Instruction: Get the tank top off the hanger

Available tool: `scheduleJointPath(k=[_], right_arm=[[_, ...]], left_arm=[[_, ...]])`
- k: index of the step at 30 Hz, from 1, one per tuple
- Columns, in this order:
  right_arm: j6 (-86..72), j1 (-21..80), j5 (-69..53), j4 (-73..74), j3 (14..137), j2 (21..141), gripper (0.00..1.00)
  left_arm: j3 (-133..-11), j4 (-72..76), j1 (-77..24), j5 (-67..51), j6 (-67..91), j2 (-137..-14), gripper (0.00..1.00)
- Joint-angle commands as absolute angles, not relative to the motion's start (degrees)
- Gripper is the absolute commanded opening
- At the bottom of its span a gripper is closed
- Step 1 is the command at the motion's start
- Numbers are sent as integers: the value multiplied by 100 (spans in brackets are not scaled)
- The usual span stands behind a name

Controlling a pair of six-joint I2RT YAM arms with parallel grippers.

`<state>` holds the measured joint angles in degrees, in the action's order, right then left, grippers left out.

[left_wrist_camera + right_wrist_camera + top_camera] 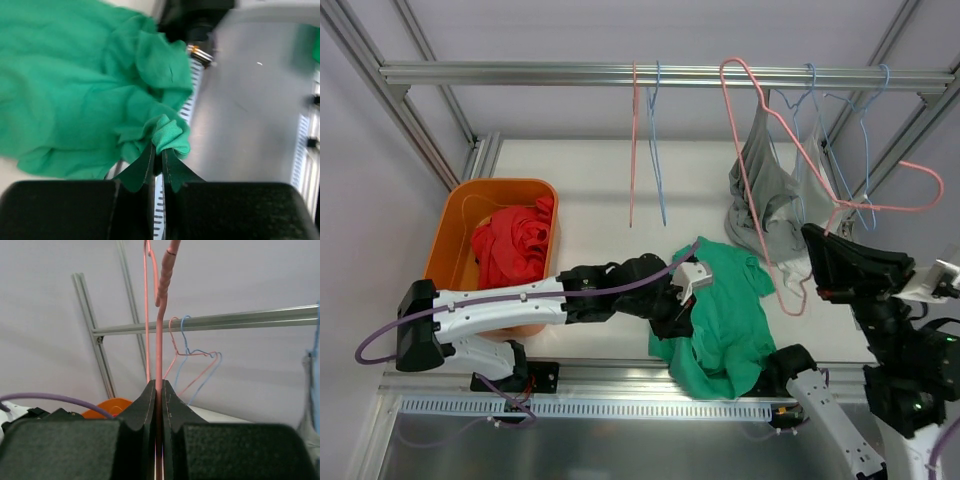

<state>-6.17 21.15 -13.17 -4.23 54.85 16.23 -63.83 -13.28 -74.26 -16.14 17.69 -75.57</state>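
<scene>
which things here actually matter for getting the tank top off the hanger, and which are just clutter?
In the job:
- green top, pinched by the left end effector
- pink hanger, clamped by the right end effector

Lying about:
- grey garment, hanging, neither arm on it
- spare hangers on the rail
- orange bin with red cloth

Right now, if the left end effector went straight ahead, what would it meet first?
The green T-shirt: the left end effector is shut on a fold of it, and more bunched cloth lies directly ahead. What lies beyond is unclear in depth.
</scene>
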Motion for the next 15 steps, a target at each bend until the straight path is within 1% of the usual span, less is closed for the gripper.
scheduleJointPath(k=[1, 2, 3, 4, 5, 6, 7, 9, 10, 11, 13, 14, 15], right_arm=[[410, 2109, -829, 1899, 7107, 1940, 0], [604, 2118, -600, 3256, 7389, 2073, 0], [676, 2109, -354, 3844, 7853, 2213, 0], [720, 2101, -47, 4372, 8005, 2493, 0], [816, 2109, -35, 5073, 8103, 2618, 0], [826, 2109, -35, 5324, 8173, 2750, 0], [852, 2109, -35, 5518, 8270, 2881, 0], [940, 2109, -35, 5914, 8393, 3303, 0], [949, 2101, 269, 5976, 8481, 3435, 0], [993, 2109, 299, 5985, 8508, 3689, 0], [1037, 2101, 299, 5881, 8647, 3945, 0], [1028, 2109, 281, 5688, 8709, 4068, 0], [1028, 2109, 255, 5608, 8788, 4356, 0]], left_arm=[[-6066, -1143, -7453, -90, 2433, -7558, 0], [-6030, -1151, -7462, 260, 2487, -7585, 0], [-6003, -1143, -7479, 342, 2531, -7663, 0], [-5994, -1143, -7497, 404, 2557, -7699, 0], [-5994, -1151, -7523, 465, 2549, -7725, 0], [-5994, -1143, -7567, 579, 2549, -7726, 4], [-5951, -1143, -7593, 658, 2558, -7699, 5], [-5906, -1151, -7620, 799, 2558, -7550, 12], [-5845, -1151, -7620, 896, 2566, -7489, 17], [-5827, -1143, -7620, 949, 2566, -7427, 35], [-5757, -1143, -7620, 1037, 2540, -7243, 41], [-5731, -1151, -7620, 1063, 2531, -7173, 47], [-5704, -1160, -7620, 1055, 2523, -7033, 73]])
